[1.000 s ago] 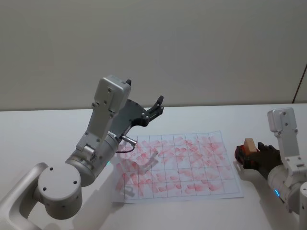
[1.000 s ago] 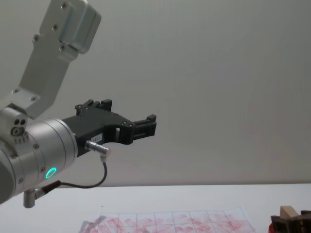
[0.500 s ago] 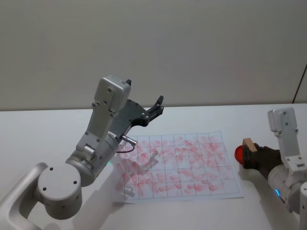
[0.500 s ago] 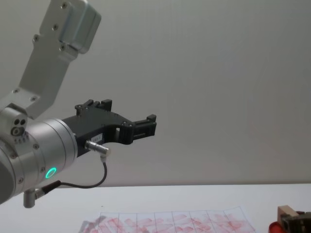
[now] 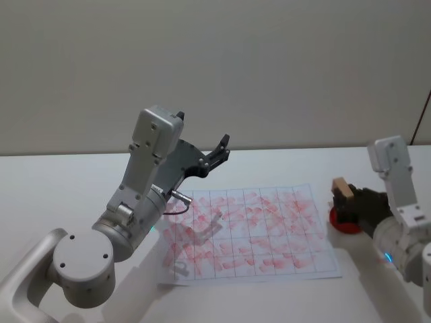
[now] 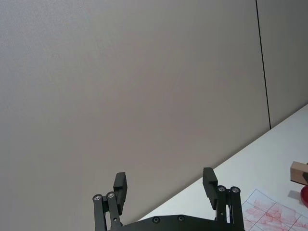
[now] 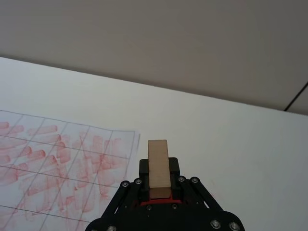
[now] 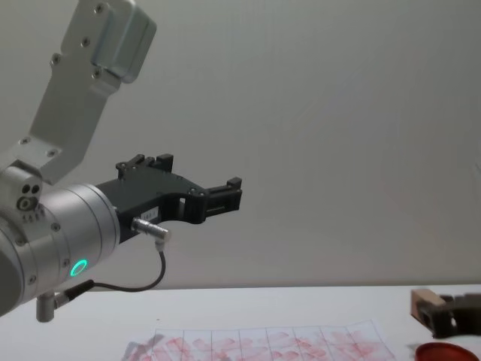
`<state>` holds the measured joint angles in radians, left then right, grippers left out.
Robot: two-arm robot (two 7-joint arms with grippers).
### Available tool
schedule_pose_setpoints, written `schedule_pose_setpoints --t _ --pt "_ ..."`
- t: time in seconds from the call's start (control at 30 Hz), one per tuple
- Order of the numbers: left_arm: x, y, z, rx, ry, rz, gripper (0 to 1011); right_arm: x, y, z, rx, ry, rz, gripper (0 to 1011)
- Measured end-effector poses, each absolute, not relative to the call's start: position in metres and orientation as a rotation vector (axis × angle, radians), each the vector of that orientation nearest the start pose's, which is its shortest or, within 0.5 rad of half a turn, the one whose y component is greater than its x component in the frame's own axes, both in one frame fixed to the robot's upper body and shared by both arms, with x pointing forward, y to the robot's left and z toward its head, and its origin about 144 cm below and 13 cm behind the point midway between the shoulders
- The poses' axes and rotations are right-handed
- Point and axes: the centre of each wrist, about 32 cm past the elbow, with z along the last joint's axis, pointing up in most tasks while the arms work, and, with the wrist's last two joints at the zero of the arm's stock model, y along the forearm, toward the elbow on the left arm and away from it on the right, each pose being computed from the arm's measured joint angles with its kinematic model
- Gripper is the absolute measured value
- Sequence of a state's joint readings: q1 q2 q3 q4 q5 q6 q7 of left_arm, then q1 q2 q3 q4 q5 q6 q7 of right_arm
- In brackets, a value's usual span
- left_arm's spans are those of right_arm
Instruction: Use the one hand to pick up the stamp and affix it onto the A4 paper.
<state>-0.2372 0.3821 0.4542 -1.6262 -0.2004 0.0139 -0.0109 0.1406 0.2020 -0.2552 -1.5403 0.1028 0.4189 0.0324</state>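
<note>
Because the stamp (image 5: 342, 189) is a small block of wood, it is judged to be light and hard, and it is not squashed when pinched. It is gripped by the right gripper (image 7: 159, 182), whose two black fingers are pressed against its lower sides, so its top half is left sticking out. It is held in the air just above the red ink pad (image 5: 344, 224), just right of the A4 paper (image 5: 249, 232). Smooth wood can be tipped easily, so a low, even hold on two flat sides is needed. The inked face is hidden, but is probably wet. The left gripper (image 6: 164, 183) is parked high over the paper's left part, fingers spread wide.
</note>
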Motion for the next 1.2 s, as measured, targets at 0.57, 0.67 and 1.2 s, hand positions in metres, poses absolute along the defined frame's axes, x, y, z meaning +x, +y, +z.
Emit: schedule_pose_setpoints --t 0.57,0.67,1.2 --pt "0.492 0.198 1.204 0.061 -0.268 1.124 1001 0.514 -0.201 1.185 -0.346 0.080 -1.090 217" --pt "0.492 0.198 1.204 0.061 -0.268 1.124 1001 0.519 -0.199 1.187 -0.341 0.085 -1.056 216" --pt "0.492 0.198 1.204 0.061 -0.268 1.124 1001 0.540 -0.194 1.178 -0.335 0.245 -0.906 216"
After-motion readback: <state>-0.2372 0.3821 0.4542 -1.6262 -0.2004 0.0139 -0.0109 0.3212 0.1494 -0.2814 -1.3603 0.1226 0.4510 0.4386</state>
